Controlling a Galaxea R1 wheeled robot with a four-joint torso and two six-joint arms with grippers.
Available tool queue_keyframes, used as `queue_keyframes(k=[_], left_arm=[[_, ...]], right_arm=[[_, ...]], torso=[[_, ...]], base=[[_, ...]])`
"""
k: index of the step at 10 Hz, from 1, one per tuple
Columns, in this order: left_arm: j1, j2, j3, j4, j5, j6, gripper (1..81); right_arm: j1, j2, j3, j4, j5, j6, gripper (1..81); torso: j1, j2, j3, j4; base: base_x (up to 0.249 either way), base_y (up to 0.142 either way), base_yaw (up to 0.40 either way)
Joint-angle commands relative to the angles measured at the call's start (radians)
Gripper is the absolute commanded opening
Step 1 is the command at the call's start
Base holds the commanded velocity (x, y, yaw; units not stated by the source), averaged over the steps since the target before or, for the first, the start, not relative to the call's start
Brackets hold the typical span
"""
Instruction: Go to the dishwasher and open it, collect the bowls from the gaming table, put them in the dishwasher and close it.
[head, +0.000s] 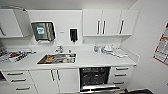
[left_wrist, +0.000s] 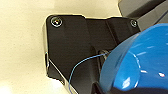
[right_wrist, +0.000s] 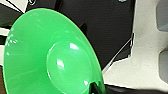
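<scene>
The dishwasher (head: 94, 77) stands open under the white counter, its dark inside and racks showing and its door folded down towards me. In the left wrist view a deep blue bowl (left_wrist: 140, 65) hangs close above the pale floor, with my left gripper (left_wrist: 100, 87) shut on its rim. In the right wrist view a wide lime-green bowl (right_wrist: 50, 55) shows large, and my right gripper (right_wrist: 94, 88) is shut on its edge. The gaming table is out of view.
A steel sink (head: 57, 58) holding dishes is set in the counter left of the dishwasher. White drawers (head: 121, 74) flank the dishwasher on the right. Crockery (head: 112, 51) lies on the counter above it. A wall with a poster (head: 162, 47) closes the right side.
</scene>
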Motion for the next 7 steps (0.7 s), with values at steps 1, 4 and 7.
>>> queue_keyframes(k=[1, 4, 7], left_arm=[[-0.042, -0.020, 0.004, 0.011, 0.033, 0.002, 1.0], [-0.042, -0.020, 0.004, 0.011, 0.033, 0.002, 1.0], [-0.042, -0.021, 0.004, 0.011, 0.033, 0.002, 1.0]], right_arm=[[0.039, -0.003, 0.006, -0.008, -0.009, 0.001, 1.0], [0.038, -0.004, 0.005, -0.008, -0.009, 0.001, 1.0], [0.039, -0.003, 0.005, -0.009, -0.009, -0.001, 1.0]], torso=[[0.001, 0.000, 0.000, 0.000], [0.001, 0.000, 0.000, 0.000], [0.001, 0.000, 0.000, 0.000]], base=[[0.086, 0.000, 0.000], [0.089, 0.000, 0.000], [0.099, 0.000, 0.000]])
